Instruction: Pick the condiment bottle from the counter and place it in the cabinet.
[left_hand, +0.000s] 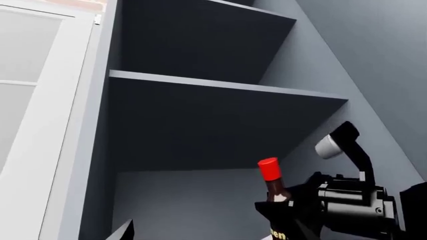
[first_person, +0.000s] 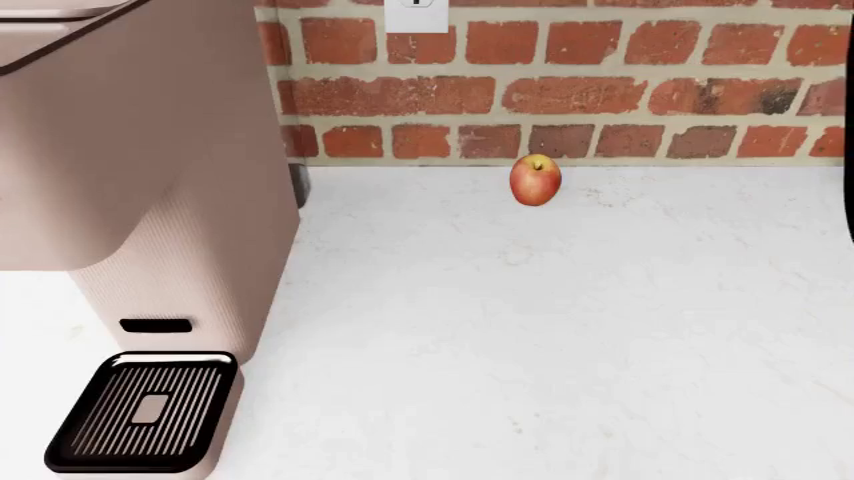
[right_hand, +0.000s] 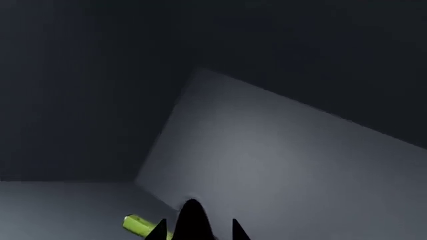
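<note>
Reaching up into the cabinet (left_hand: 200, 120), the right gripper (left_hand: 293, 220) carries the condiment bottle (left_hand: 275, 192), seen from the left wrist view with its red cap (left_hand: 268, 169) pointing up and its dark body caught between the black fingers low in the picture. The jaws appear clamped on the bottle's body, though the contact itself is partly cut off by the picture's edge. The bottle sits below the dark shelf (left_hand: 227, 87) and in front of the grey back wall, inside the open cabinet bay. The right wrist view shows only dim cabinet walls, dark finger tips and a yellow-green sliver that cannot be identified.

The left gripper shows only a dark tip at the bottom edge of its own view, so whether its jaws are apart or together cannot be told.

In the head view the counter (first_person: 574, 330) holds just the apple (first_person: 535, 180) near the brick wall (first_person: 574, 60), with a beige machine (first_person: 134, 180) at the left; part of the right arm shows at the right edge, but the bottle does not appear there.

The step in hand looks like the placing stage: the pickup is done and the bottle is up inside the cabinet. The next move probably calls for lowering it upright onto the cabinet floor, then opening the jaws and drawing back without tipping it.
</note>
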